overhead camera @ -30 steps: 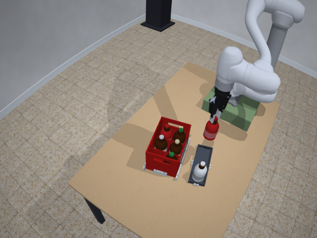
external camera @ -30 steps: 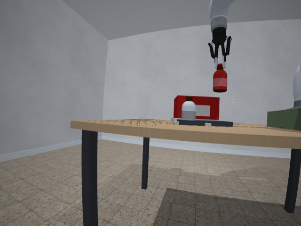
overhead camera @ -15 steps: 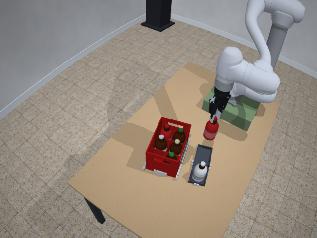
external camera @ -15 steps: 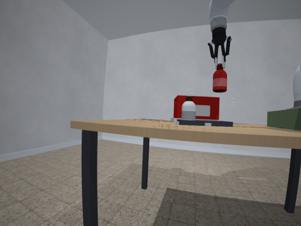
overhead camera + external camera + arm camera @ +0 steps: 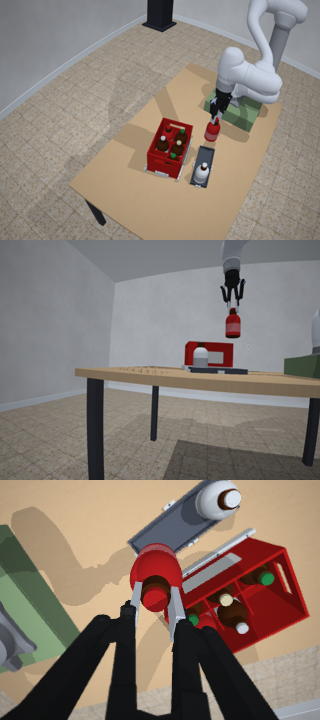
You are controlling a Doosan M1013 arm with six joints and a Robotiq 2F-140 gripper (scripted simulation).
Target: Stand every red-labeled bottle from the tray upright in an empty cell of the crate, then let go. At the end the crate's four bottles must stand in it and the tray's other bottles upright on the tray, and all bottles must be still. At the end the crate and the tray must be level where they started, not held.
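My gripper [image 5: 216,120] [image 5: 233,310] [image 5: 155,594] is shut on the neck of a red-labeled bottle [image 5: 212,131] [image 5: 232,327] [image 5: 157,566]. The bottle hangs upright in the air, higher than the crate. The red crate [image 5: 154,164] [image 5: 227,351] [image 5: 264,550] holds a red bottle [image 5: 168,134], two green-capped bottles [image 5: 181,137] [image 5: 266,578], a white-capped bottle [image 5: 162,145] [image 5: 231,616] and a tan-capped bottle [image 5: 177,149]. Its front left cell in the top camera looks empty. A white-labeled bottle [image 5: 201,174] [image 5: 200,356] [image 5: 211,501] stands upright on the dark tray [image 5: 206,155] [image 5: 232,370] [image 5: 167,534].
The tray lies beside the crate on the wooden table [image 5: 124,175] [image 5: 168,379]. Pale strips [image 5: 161,173] border the crate, and small clips [image 5: 197,186] border the tray. The green block [image 5: 236,120] [image 5: 299,366] [image 5: 30,605] under the arm's base stands behind the held bottle in the top view.
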